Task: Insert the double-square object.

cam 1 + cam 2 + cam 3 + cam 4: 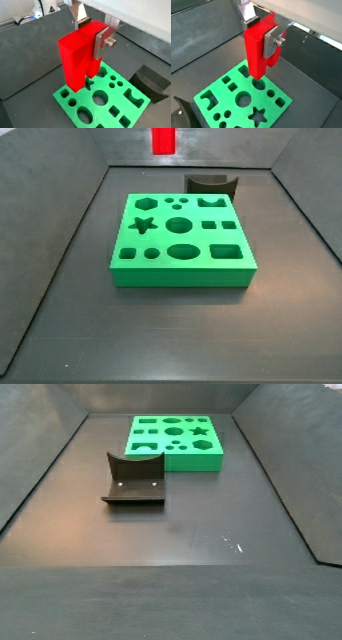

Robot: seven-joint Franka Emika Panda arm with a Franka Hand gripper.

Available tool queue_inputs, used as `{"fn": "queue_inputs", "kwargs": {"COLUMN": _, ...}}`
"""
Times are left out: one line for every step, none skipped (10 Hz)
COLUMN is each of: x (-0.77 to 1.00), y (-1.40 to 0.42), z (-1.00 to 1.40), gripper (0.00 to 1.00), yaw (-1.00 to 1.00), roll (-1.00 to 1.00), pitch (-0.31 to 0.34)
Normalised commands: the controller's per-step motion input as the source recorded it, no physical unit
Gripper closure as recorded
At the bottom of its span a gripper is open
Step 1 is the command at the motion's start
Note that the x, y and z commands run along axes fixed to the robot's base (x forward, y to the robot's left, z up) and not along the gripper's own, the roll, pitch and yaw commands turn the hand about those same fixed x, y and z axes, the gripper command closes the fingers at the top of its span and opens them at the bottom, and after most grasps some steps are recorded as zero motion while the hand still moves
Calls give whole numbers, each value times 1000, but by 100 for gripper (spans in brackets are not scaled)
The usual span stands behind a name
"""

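Observation:
My gripper (pixel 89 40) is shut on the double-square object (pixel 72 60), a bright red, tall block held upright by its upper end between the silver fingers. Both wrist views show it; the gripper (pixel 261 35) holds the block (pixel 254 50) with its lower end above the green board (pixel 259 101), over the holes near one edge and not in any of them. The board (pixel 101 110) has several shaped holes. In a side view only the red block (pixel 163 140) shows at the top edge, beyond the board (pixel 181 276); the gripper is cut off there.
The dark fixture (pixel 134 479) with a curved top stands on the dark floor beside the board (pixel 174 462). It also shows in the other side view (pixel 210 183) and in both wrist views (pixel 150 82) (pixel 181 112). Grey walls enclose the floor.

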Motion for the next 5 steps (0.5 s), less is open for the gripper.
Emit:
{"fn": "queue_inputs", "kwargs": {"x": 0, "y": 26, "z": 0, "gripper": 100, "yaw": 0, "roll": -7, "pitch": 0}}
{"fn": "queue_inputs", "kwargs": {"x": -83, "y": 0, "z": 0, "gripper": 100, "yaw": -74, "roll": 0, "pitch": 0}}
{"fn": "queue_inputs", "kwargs": {"x": -343, "y": 31, "z": -34, "gripper": 100, "yaw": -229, "roll": 0, "pitch": -37}}
{"fn": "queue_inputs", "kwargs": {"x": -103, "y": 0, "z": -97, "gripper": 100, "yaw": -451, "roll": 0, "pitch": -21}}
{"fn": "queue_inputs", "kwargs": {"x": 97, "y": 46, "z": -146, "gripper": 100, "yaw": -977, "roll": 17, "pitch": -11}}
